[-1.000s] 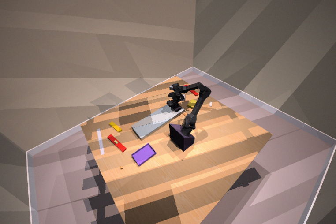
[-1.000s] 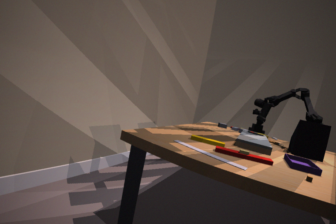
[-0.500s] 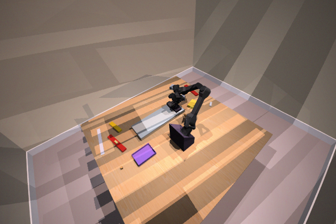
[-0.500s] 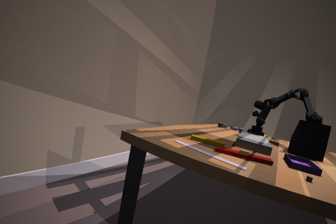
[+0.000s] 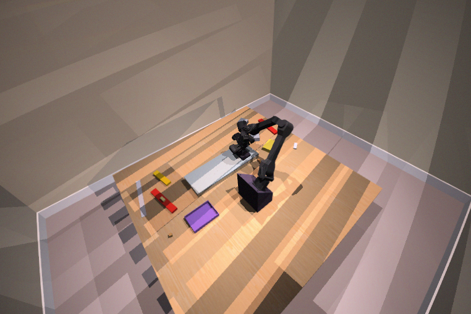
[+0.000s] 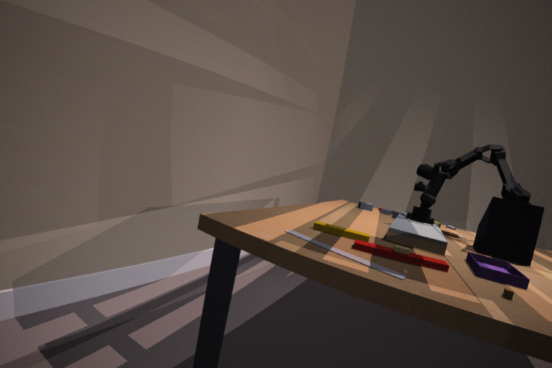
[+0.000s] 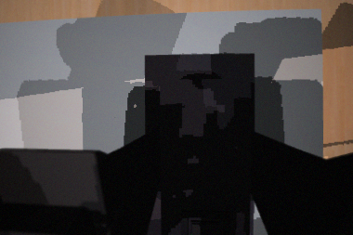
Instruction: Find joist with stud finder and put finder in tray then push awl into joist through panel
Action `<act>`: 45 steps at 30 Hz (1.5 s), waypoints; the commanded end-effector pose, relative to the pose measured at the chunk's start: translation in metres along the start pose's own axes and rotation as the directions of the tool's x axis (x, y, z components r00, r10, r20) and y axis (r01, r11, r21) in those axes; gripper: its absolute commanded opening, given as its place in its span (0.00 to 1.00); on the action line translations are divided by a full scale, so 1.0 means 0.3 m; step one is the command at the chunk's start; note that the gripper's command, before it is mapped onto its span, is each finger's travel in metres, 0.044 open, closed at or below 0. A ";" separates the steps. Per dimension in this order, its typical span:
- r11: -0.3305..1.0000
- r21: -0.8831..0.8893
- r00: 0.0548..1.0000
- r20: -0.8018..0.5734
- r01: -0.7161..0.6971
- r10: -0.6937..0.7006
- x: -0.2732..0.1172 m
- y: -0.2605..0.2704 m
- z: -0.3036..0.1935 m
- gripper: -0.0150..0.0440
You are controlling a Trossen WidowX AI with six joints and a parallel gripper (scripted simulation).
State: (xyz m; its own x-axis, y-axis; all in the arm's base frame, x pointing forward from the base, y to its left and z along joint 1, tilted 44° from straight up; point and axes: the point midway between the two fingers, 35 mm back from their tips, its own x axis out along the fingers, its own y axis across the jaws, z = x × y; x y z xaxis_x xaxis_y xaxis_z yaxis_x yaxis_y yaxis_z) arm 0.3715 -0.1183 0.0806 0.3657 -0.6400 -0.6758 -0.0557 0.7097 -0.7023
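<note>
My gripper is shut on the dark stud finder. The stud finder is on or just above the top of the pale grey floor panel, near its far end; contact is hard to tell. No lit indicator can be made out on it. The purple tray is empty, off the panel's near end. A small orange-brown handle, apparently the awl, lies beside the panel, between it and the arm's base.
A red bar, a yellow bar and a pale strip lie beyond the panel's near end. A brown cube is near the tray. A yellow block, another red bar and grey blocks are past its far end.
</note>
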 end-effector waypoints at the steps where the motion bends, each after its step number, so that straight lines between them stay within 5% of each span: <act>1: 1.000 -0.008 1.000 -0.003 -0.005 0.005 0.000 0.058 -0.007 0.25; 45: 1.000 -0.006 1.000 -0.003 -0.011 0.011 -0.003 0.460 -0.012 0.25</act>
State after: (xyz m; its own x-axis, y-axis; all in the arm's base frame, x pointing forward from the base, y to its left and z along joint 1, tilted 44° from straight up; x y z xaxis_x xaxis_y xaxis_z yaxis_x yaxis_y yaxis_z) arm 0.3618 -0.0302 -0.0072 0.3623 -0.6369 -0.6805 -0.0592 0.7129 -0.6987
